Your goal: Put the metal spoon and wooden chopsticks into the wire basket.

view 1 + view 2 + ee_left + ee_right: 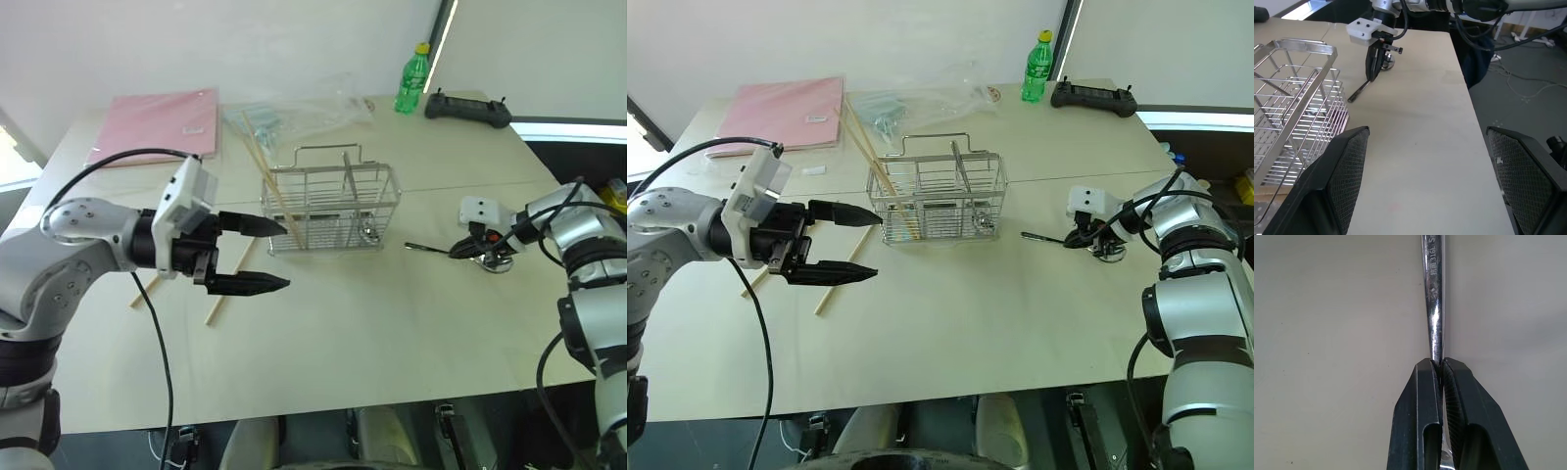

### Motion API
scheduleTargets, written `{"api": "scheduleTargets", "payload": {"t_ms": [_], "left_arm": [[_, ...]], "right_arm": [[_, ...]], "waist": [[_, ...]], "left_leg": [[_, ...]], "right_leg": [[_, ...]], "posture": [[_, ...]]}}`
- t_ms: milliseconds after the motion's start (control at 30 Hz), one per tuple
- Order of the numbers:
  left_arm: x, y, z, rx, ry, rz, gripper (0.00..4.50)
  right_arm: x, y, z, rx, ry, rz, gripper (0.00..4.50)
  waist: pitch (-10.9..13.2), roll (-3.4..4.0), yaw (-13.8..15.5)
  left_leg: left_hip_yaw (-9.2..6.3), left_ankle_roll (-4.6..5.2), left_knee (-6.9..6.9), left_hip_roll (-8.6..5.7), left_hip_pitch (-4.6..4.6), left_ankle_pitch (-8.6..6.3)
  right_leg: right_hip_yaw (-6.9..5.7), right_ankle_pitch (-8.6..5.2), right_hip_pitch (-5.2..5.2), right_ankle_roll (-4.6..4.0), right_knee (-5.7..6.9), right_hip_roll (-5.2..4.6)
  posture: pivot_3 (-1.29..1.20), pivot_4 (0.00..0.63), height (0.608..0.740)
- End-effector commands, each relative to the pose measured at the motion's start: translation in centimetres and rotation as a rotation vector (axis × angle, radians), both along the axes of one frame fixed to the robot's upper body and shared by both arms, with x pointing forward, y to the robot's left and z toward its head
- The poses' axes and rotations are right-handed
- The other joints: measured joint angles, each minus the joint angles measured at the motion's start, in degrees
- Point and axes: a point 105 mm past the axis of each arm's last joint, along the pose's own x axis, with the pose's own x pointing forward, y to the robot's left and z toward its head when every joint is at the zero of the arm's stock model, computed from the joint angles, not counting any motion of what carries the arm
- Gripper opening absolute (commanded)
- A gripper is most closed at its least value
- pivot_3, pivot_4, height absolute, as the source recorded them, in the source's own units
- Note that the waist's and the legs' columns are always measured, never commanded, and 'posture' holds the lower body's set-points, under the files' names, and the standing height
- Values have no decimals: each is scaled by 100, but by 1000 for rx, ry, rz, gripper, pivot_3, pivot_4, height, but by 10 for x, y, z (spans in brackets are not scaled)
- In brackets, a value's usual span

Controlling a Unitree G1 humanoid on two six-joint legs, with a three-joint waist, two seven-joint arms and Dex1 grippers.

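A wide pale desk (pixel 392 323) fills most of the room's near side, made of two boards with a seam running across behind the basket. At its far left corner lies a pink folder (pixel 157 125), and next to that a crumpled clear plastic bag (pixel 304 110). A black handheld controller (pixel 467 108) rests at the far right edge with a green bottle (pixel 412 80) with a yellow cap standing just beside it. Near the middle of the desk stands the wire basket (pixel 331 208), upright, its loop handle raised on top; two of the wooden chopsticks (pixel 266 183) lean in its left end, slanting up and back over the rim, and a metal utensil stands in the middle section. Two more chopsticks (pixel 227 290) lie flat on the desk to the left of the basket, partly hidden behind the left arm. The left end effector (pixel 257 255) hovers above the desk just left of the basket, pointing toward it, its two black fingers spread wide with nothing between them. To the right of the basket, well apart from it, the right end effector (pixel 468 251) reaches down to the desk with its fingers pressed together on the metal spoon (pixel 1433 298), pinching the thin handle; the wrist view shows the shiny stem running straight out from between the pads. The spoon lies low on the desk, its handle end pointing toward the basket.
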Motion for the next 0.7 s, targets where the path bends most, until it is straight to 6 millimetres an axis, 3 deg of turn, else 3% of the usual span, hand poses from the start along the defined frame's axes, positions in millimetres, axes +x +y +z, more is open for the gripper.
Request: {"api": "scheduleTargets", "payload": {"t_ms": [33,133,333,467,700], "left_arm": [[1,1,11,-14,-54,2,4042],[2,0,11,-17,-58,0,4042],[8,0,16,-48,-71,14,4042],[17,0,23,-66,-96,20,4042],[31,0,31,-83,-141,20,4042]], "right_arm": [[4,-1,5,4,-37,-13,45],[6,-1,9,6,-60,-18,45],[10,10,47,100,-128,51,45],[-11,9,74,136,-110,167,45],[-61,47,131,363,-121,309,45]], "waist": [[0,0,0],[0,0,-1],[1,2,-3],[4,7,29],[6,13,-3]], "left_leg": [[0,0,0,0,0,0],[0,0,1,0,0,0],[1,0,1,0,0,0],[1,0,0,0,-2,0],[7,1,0,1,-8,-1]], "right_leg": [[0,0,0,0,0,0],[0,0,0,0,0,0],[1,7,0,12,0,0],[1,13,-1,23,-2,0],[1,13,-2,28,-9,-4]], "posture": [[0,150,722],[0,150,722],[0,150,722],[0,150,722],[0,150,722]]}}
